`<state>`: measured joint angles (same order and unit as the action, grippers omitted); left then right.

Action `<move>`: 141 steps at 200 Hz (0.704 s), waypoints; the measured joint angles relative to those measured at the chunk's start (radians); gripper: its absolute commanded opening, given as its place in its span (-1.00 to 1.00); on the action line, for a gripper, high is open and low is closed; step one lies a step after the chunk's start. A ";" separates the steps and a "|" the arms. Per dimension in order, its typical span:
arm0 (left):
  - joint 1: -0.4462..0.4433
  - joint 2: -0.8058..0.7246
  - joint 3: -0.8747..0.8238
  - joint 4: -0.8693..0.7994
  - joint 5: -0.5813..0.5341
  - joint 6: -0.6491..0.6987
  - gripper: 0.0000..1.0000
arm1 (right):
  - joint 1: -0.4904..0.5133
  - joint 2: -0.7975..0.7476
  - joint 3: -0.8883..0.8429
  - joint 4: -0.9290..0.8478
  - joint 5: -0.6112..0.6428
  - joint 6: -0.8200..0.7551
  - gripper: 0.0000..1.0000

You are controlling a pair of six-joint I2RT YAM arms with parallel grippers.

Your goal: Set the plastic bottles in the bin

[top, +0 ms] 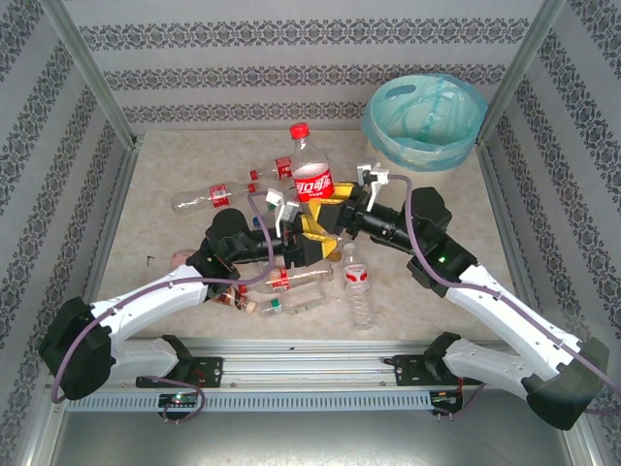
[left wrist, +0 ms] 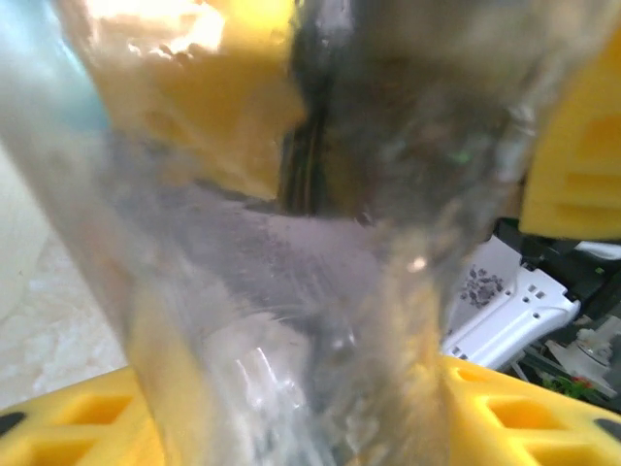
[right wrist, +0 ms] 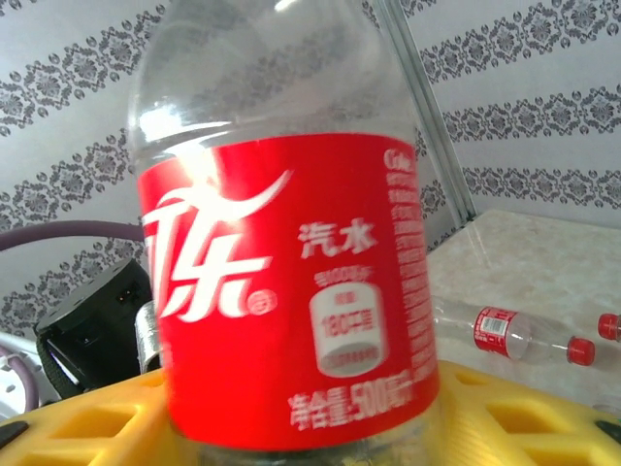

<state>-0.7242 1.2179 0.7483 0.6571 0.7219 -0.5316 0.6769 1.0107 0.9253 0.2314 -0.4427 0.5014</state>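
A large clear bottle with a red label (top: 312,180) and red cap stands upright above the middle of the table, held low on its body from both sides. My left gripper (top: 310,238) is shut on its clear lower part (left wrist: 291,291), which spans the gap between the yellow fingers (left wrist: 543,417). My right gripper (top: 337,212) is closed on the same bottle, and the red label (right wrist: 291,291) rises between its yellow fingers (right wrist: 87,422). The bin (top: 466,107), cream with a teal bag, stands at the far right corner.
Several smaller bottles lie on the table: two at the far left (top: 209,197), (top: 281,170), also seen past the right gripper (right wrist: 514,335), and others under and in front of the arms (top: 359,291), (top: 291,306). Patterned walls and metal posts enclose the table.
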 measured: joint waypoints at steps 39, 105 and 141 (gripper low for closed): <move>-0.001 -0.014 0.000 -0.024 0.004 0.034 -0.10 | 0.008 -0.001 0.013 -0.036 0.000 -0.026 0.96; -0.002 -0.105 0.069 -0.384 0.065 0.265 -0.10 | 0.006 0.038 0.275 -0.326 -0.032 -0.210 0.60; -0.002 -0.112 0.097 -0.519 0.083 0.342 -0.09 | 0.005 0.094 0.343 -0.426 -0.095 -0.262 0.30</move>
<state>-0.7258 1.1057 0.8452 0.1379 0.8047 -0.1898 0.6823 1.1049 1.2682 -0.1951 -0.5377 0.2398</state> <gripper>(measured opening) 0.548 0.678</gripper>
